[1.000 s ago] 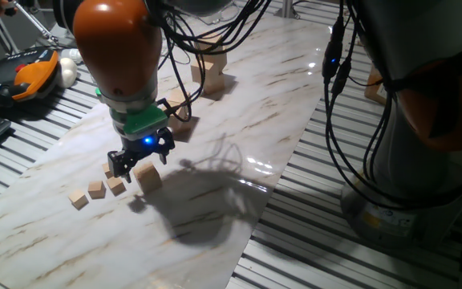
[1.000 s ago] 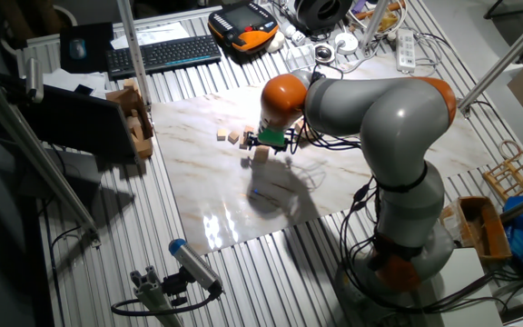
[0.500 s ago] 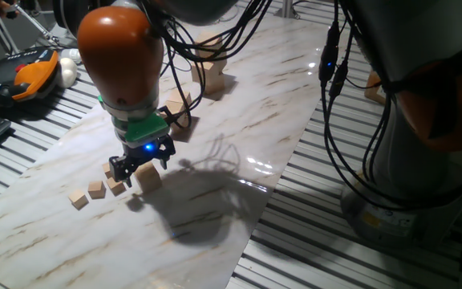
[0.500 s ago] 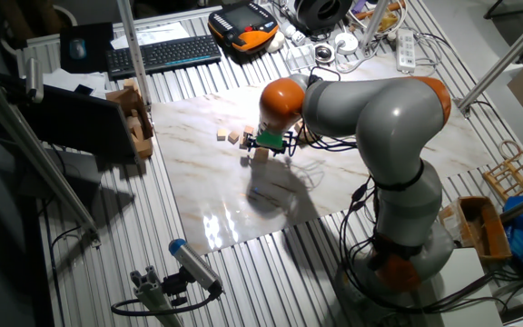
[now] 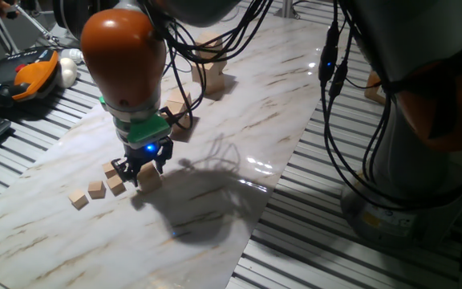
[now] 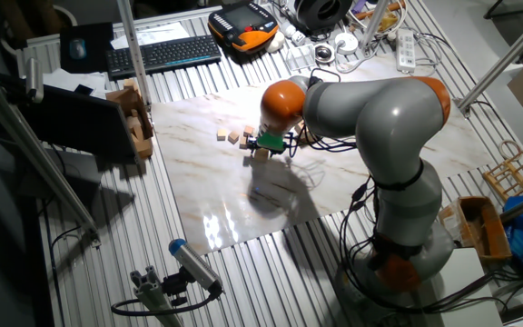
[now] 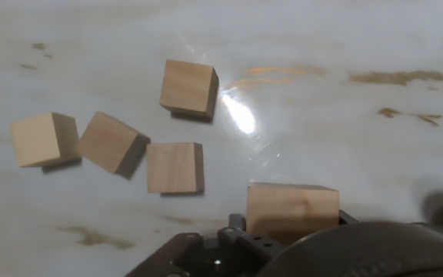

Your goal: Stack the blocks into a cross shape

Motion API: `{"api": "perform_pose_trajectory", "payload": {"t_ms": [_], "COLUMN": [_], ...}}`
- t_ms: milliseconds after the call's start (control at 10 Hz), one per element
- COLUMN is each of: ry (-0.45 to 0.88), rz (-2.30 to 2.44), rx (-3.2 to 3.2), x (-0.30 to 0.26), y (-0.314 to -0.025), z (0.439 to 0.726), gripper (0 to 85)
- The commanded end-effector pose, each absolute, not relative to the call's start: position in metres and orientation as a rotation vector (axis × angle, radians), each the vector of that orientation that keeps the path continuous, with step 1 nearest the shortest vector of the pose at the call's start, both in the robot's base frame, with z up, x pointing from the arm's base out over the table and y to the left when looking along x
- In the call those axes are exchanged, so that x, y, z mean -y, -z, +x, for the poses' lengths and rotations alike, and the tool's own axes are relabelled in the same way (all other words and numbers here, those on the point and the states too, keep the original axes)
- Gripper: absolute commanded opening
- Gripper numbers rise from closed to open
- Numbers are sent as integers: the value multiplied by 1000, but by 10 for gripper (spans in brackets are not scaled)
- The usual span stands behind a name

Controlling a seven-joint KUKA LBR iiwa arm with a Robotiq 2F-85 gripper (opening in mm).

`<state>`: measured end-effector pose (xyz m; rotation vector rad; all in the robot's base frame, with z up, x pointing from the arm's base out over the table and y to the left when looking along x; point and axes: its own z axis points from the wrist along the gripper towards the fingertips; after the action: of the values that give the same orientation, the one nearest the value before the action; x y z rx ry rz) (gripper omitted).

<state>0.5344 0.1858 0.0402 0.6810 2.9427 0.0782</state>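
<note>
Cross already begun; another block being fetched.

The gripper (image 5: 140, 169) is down at a block (image 5: 148, 178) on the marble table (image 5: 239, 128), just beside the four tiny cubes (image 5: 95, 189); whether its fingers are closed on the block or merely straddle it I cannot tell. More blocks (image 5: 208, 74) stand well beyond that block, some stacked, so the cross is begun but not yet finished. No containers hold anything here.

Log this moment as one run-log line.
phase: reaching | gripper: open, around block | block: on table | tiny cubes: beside, untouched
</note>
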Motion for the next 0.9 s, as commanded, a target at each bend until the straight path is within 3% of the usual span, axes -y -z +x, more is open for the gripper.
{"api": "perform_pose_trajectory", "payload": {"t_ms": [0, 100, 800], "ry": [-76, -62, -23], "rz": [652, 642, 669], "rx": [-2948, -2950, -2974], "x": [-185, -185, -166], "y": [-41, -44, -91], "z": [534, 534, 534], "gripper": [170, 0, 0]}}
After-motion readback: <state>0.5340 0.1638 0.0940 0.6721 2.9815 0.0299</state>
